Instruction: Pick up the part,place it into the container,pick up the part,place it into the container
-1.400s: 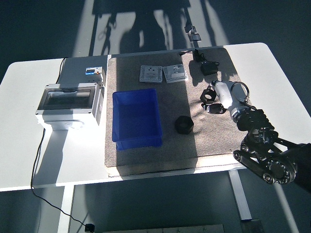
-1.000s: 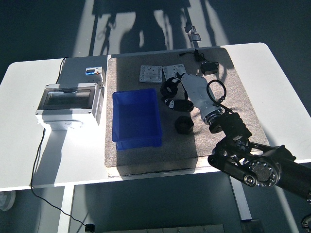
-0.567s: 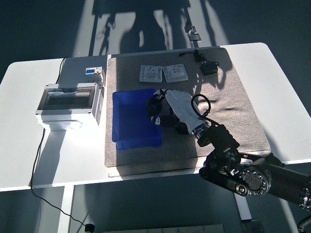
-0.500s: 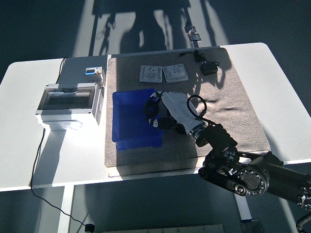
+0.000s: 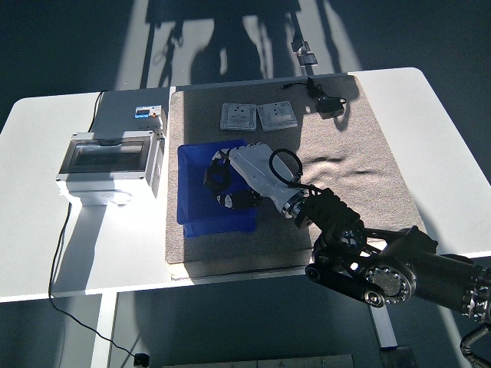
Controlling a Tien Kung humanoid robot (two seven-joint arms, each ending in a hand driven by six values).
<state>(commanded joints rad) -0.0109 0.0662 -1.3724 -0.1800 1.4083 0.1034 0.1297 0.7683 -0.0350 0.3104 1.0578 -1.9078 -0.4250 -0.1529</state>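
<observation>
- The right hand reached in from the lower right and hung over the blue bin, inside its rim.
- Its fingers were curled around a black part; the grasp looked closed, though the dark fingers and the dark part ran together in the shadow.
- The part sat above the bin's middle, held in the hand; whether it touched the floor of the bin could not be told.
- The bin stood on a brown mat that covered the middle of the white table.
- Two grey plates lay side by side on the mat beyond the bin.
- A small black adapter lay at the mat's far right corner.
- A grey box with a clear lid stood on the table just left of the bin.
</observation>
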